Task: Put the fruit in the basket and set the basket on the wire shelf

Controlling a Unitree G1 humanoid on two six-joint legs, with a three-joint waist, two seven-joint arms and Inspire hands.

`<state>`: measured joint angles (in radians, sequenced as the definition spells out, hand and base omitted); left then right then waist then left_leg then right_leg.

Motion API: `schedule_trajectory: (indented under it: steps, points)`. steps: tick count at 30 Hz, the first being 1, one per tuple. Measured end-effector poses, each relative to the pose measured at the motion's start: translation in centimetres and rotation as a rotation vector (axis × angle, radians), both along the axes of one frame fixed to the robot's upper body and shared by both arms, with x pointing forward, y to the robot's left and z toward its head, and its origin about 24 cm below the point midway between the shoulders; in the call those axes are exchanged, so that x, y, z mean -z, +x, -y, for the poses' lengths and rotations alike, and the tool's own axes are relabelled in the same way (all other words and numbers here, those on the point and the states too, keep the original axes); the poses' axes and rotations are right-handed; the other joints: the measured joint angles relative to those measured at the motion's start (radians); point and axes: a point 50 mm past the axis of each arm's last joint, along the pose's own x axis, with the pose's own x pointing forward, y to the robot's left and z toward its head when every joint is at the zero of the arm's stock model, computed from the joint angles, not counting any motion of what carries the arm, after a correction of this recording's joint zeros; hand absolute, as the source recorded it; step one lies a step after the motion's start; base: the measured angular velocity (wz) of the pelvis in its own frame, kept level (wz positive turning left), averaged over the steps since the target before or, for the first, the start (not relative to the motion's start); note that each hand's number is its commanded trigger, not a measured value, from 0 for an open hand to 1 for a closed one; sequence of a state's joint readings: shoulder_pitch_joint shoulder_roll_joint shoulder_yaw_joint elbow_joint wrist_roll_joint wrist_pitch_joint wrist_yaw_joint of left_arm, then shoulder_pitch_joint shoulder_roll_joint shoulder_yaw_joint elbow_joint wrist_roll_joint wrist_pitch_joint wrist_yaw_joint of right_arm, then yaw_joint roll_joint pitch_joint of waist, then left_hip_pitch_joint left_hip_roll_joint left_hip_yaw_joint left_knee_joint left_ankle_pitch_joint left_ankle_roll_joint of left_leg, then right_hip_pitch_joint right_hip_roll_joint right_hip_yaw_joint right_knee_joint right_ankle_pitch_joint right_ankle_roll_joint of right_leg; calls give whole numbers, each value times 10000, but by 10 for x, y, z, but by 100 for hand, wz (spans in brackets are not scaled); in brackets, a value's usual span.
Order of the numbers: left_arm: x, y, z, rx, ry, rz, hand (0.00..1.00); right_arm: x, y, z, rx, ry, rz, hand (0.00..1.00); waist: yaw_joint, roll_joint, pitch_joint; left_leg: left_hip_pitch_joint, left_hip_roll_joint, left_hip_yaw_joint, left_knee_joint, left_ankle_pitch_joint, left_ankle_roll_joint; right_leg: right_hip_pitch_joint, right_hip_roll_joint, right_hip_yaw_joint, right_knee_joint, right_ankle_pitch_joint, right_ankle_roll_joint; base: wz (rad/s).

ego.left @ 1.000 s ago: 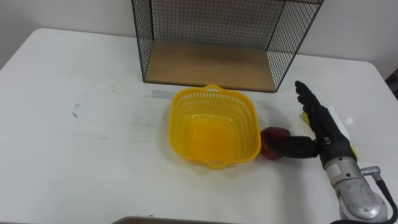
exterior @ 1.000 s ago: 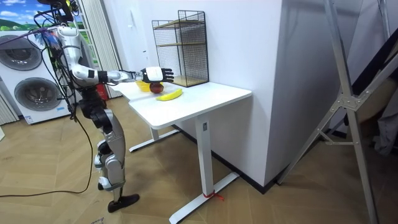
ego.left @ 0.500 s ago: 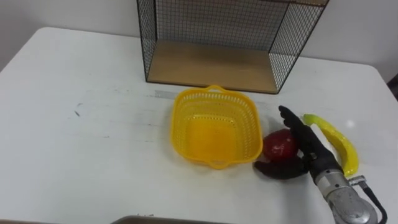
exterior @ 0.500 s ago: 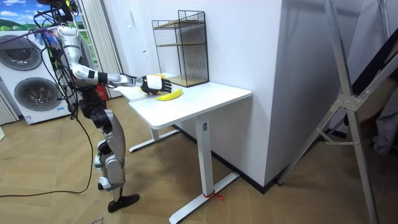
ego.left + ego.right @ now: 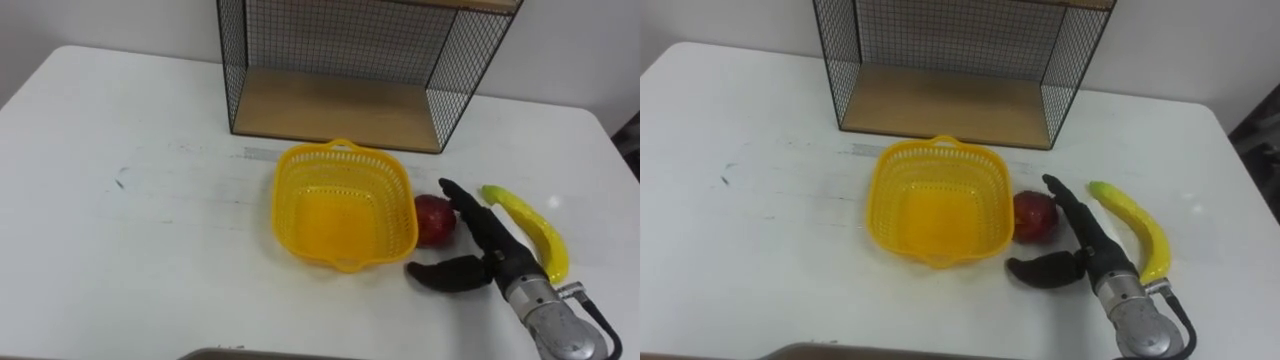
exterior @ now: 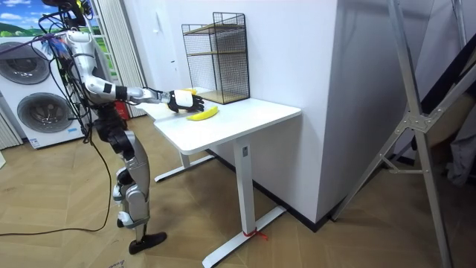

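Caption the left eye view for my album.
Open right hand beside a red apple, between yellow basket and banana.

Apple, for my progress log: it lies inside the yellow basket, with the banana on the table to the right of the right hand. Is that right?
No. The left eye view shows the apple on the table, just outside the right wall of the yellow basket, next to the straight fingers of the right hand. The banana does lie on the table to the right of that hand.

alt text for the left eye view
The robot's open right hand rests beside a red apple, by an empty yellow basket on a white table. A banana lies right of the hand; a wire shelf stands behind the basket.
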<state>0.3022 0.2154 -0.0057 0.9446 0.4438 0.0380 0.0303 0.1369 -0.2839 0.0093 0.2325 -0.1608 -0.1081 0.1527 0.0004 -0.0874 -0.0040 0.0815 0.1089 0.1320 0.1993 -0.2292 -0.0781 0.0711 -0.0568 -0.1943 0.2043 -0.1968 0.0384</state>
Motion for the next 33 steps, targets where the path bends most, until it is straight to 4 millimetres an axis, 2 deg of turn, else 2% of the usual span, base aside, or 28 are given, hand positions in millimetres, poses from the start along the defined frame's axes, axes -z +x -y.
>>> schedule_trajectory:
  steps: [11, 12, 13, 25, 33]
  points:
    - [0, 0, 0, 10, -9, 26, 0, 1, -1, 0, -70, -48, 8, 0, -2, 9, 22, -2, 0, 5, 11, 0, 0, 0, 0, 6, 0, 0, 0, 0]
    - [0, 0, 0, 9, -9, 23, 0, 2, -1, 1, -75, -41, 12, 63, -1, 10, 22, -3, 0, 5, 11, 0, 0, 1, 0, 7, -1, 0, 0, 0]
    - [0, 0, 0, 7, -9, 20, 0, 3, -2, 2, -50, -38, -23, 100, -1, 10, 22, -2, 0, 5, 16, -1, 0, 3, 0, 8, -1, 0, 0, 0]
    - [0, 1, 0, 8, -6, 39, 0, -2, -2, 20, 1026, -242, 388, 100, 13, 42, 17, -13, 0, 3, 26, -1, -1, -9, 0, 15, -17, -2, 1, 0]
    - [0, 1, 0, 11, -6, 53, 0, 0, -4, 19, 1062, -120, 313, 100, -38, 57, 8, -10, 0, 9, 30, -1, 0, -9, 0, 20, -9, -1, 0, 0]
